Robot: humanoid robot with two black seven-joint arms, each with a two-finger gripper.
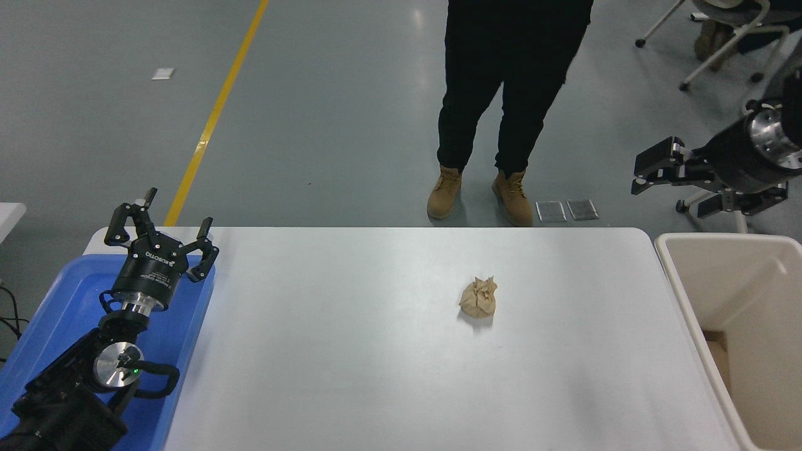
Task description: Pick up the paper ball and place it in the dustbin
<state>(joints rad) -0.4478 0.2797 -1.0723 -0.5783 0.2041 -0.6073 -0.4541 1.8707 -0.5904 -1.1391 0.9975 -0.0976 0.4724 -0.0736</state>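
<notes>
The paper ball (478, 297) sits alone on my white desk (351, 351), right of the desk's middle and toward its far edge, touching nothing. Well to its right, past the desk's right end, stands the dustbin (680, 285), cream walls tall. My right pincer (673, 185) hangs above and beyond the dustbin's far rim, off the desk, fingers spread and holding nothing. Far left of the paper ball, my left pincer (161, 233) rests parked over the blue tray (56, 300), fingers apart too. A person's tan boots (479, 195) stand beyond the desk's far edge.
</notes>
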